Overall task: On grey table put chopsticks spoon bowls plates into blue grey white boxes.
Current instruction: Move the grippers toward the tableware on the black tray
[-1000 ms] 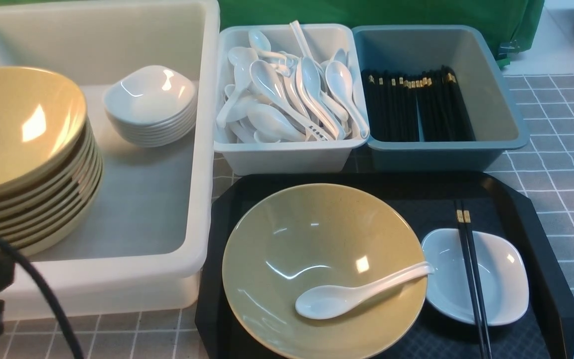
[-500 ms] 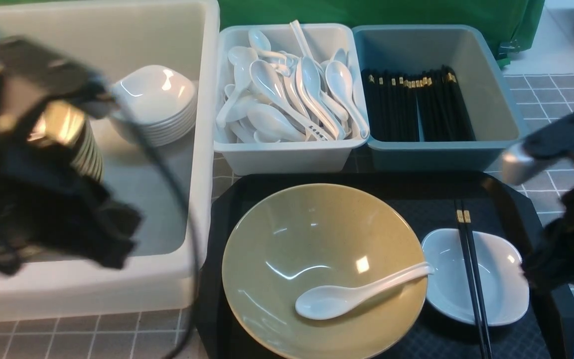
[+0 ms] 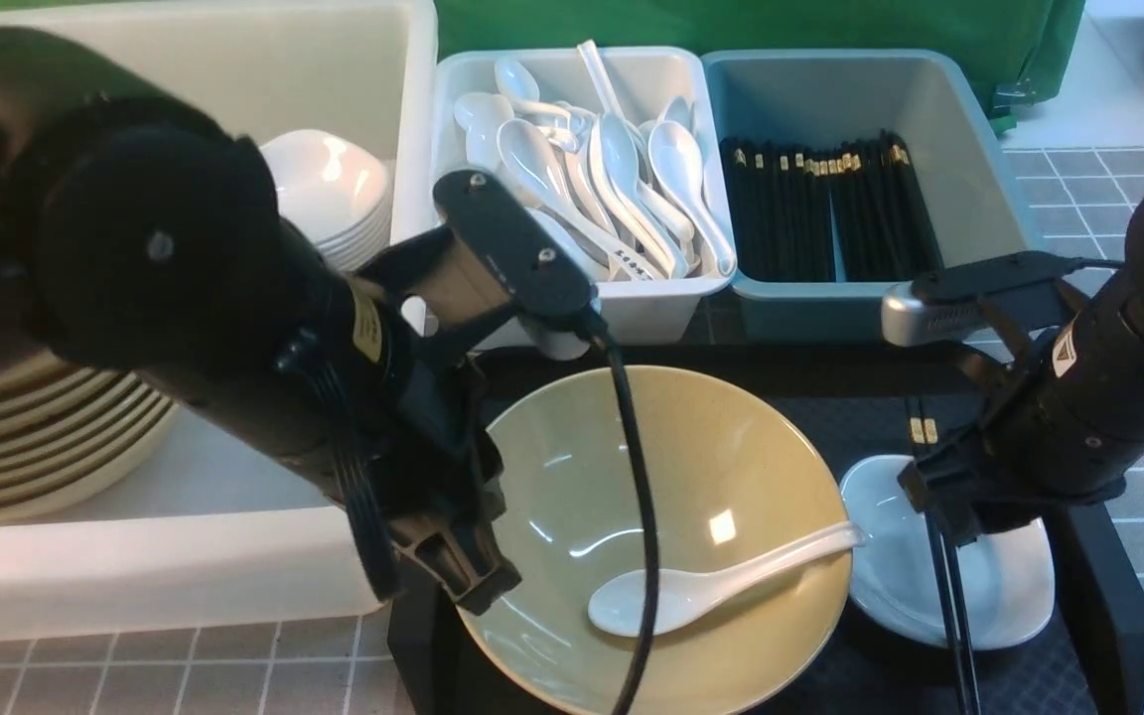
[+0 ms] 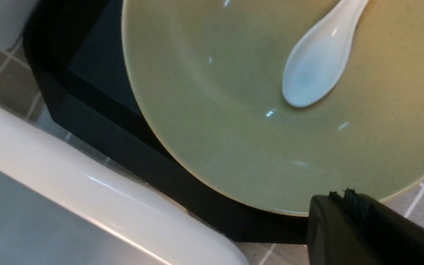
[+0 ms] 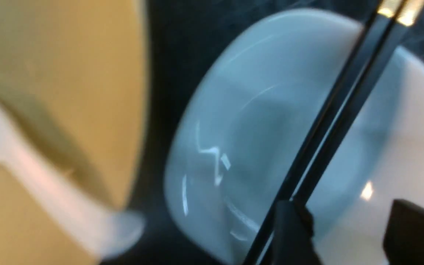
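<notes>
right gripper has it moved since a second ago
Yes. The right gripper came in from the right edge, leftward across the rim of the black tray, and now hangs open over the chopsticks on the small white dish.

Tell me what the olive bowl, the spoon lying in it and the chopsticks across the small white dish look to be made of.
Olive bowl: glazed ceramic or melamine, cannot tell which; glossy, with sharp light reflections and fine specks.
White soup spoon: porcelain or melamine; smooth, shiny, evenly white.
Black chopsticks: probably lacquered wood or plastic; dull sheen, gold bands near one end.
</notes>
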Controlling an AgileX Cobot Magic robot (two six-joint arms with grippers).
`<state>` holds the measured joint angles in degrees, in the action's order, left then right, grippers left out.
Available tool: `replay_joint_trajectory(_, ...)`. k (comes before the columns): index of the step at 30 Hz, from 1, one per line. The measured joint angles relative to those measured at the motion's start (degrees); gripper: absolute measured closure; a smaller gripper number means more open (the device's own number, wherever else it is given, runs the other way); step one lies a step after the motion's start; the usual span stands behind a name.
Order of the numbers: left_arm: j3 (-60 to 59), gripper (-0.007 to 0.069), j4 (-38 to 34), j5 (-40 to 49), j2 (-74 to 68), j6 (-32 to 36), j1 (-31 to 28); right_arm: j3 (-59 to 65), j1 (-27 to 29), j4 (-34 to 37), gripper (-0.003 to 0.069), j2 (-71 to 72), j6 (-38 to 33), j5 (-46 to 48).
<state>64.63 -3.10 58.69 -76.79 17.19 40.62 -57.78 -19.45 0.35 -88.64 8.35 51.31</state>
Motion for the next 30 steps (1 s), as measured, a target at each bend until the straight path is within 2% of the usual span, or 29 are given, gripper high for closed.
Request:
replay_joint_trajectory(4, -0.31, 0.0633, 0.61, -2.18, 0.0, 0.34, 0.0, 0.0, 0.18, 0.12, 0.0213, -2.98, 1.0, -2.09)
replay_joint_trajectory(18, -0.31, 0.0633, 0.78, -5.73, 0.0, 0.47, 0.0, -0.04, 0.18, 0.52, 0.022, -7.8, 1.45, -3.77)
replay_joint_trajectory(23, -0.31, 0.0633, 0.8, -5.73, 0.0, 0.58, 0.0, -0.04, 0.18, 0.57, 0.0293, -7.8, 1.45, -4.11)
replay_joint_trajectory(30, -0.31, 0.0633, 0.8, -5.73, 0.0, 0.58, 0.0, -0.04, 0.18, 0.67, 0.0484, -7.8, 1.47, -4.16)
